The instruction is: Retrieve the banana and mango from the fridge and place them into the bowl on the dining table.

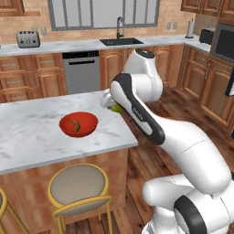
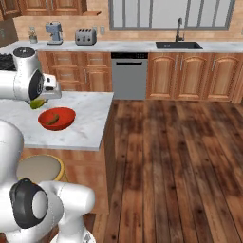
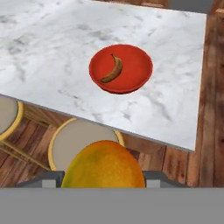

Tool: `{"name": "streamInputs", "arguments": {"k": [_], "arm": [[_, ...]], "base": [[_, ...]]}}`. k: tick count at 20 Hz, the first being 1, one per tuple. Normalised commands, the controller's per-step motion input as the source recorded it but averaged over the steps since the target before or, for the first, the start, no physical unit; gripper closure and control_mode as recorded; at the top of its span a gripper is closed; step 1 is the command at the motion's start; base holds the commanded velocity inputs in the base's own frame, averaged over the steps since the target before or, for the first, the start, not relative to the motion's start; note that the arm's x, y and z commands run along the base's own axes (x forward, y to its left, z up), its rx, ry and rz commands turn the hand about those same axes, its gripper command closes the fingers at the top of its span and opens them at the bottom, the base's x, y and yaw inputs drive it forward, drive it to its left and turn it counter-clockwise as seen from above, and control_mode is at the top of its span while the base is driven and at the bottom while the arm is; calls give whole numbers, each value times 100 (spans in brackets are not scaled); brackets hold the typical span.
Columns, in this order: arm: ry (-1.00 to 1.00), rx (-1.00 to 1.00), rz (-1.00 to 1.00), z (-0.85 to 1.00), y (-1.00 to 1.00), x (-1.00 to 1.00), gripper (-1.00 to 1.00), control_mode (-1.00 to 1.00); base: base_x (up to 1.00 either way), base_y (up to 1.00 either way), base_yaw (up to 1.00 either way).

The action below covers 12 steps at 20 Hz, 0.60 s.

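Red-orange and shallow, the bowl [image 1: 78,124] sits on the white-grey marble top of the bench [image 1: 32,137], and everything else can be placed from it. Inside the bowl lies the banana [image 3: 113,70], curved, brown-patched, resting on the bowl's floor a little off centre, apart from the rim.

From the left base camera, the bowl stands about midway between the bench's front and back edges, and the gripper [image 1: 112,106] hangs above the bench beyond the bowl and to its right, close to the bench's right edge. The mango [image 1: 117,108] shows there as a small yellow-green patch tucked under the white wrist. From the right base camera the same mango [image 2: 37,103] sits just above and left of the bowl [image 2: 57,118], clear of its rim and not touching it.

Looking along the hand, the mango [image 3: 104,166] fills the space between the jaws, orange-yellow at its crown and greener down its left flank, with a grey finger pad pressed against each side. The jaws are closed on the mango and hold it up off the marble.

Below the bowl's near edge, two round stools with yellow rims stand on the wooden floor against the bench's brown base; the nearer one [image 1: 78,185] lies almost directly under the bowl.
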Motion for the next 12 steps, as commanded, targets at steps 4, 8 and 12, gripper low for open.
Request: {"name": "streamInputs", "arguments": {"k": [4, 8, 12], "arm": [[22, 11, 9, -43, 37, 57, 100, -100], [2, -12, 2, -60, 53, 48, 100, -100], [0, -17, 0, -53, 39, 55, 100, -100]], "base": [[0, 0, 0], [0, 0, 0], [0, 0, 0]]}}
